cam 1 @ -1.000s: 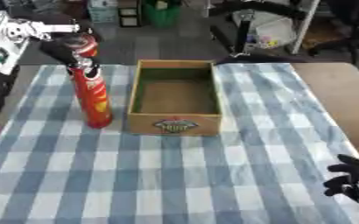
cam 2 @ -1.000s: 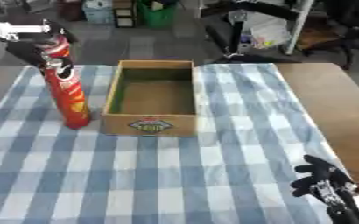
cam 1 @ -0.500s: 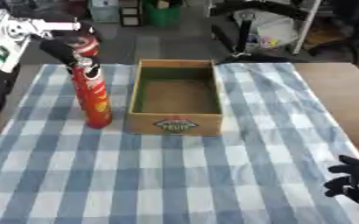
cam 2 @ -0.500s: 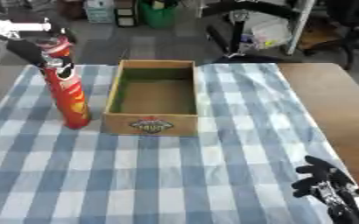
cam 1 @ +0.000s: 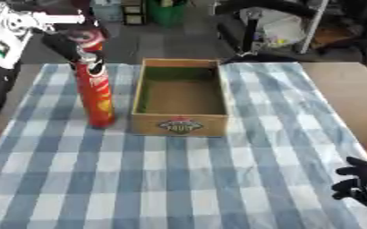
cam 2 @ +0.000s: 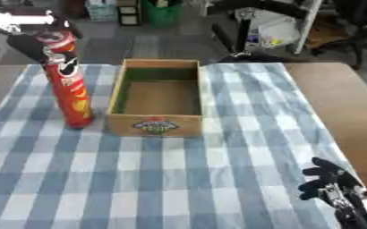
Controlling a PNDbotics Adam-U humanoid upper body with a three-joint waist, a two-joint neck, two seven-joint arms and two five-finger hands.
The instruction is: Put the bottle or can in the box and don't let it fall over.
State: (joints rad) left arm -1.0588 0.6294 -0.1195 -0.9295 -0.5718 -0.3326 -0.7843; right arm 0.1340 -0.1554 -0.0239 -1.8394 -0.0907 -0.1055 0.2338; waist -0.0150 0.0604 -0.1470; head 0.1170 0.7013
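A tall red can (cam 1: 94, 91) stands on the checked cloth just left of the wooden box (cam 1: 180, 126), leaning slightly with its top toward the far left. My left hand (cam 1: 63, 45) comes in from the upper left, and its dark fingers are curled round the can's upper end. The box is open-topped with nothing inside. My right hand (cam 2: 326, 179) rests at the lower right corner with relaxed fingers, holding nothing.
The blue and white checked cloth (cam 1: 179, 179) covers most of the table, with bare wood (cam 2: 335, 103) at the right. Chairs, bins and a stand crowd the floor beyond the far edge.
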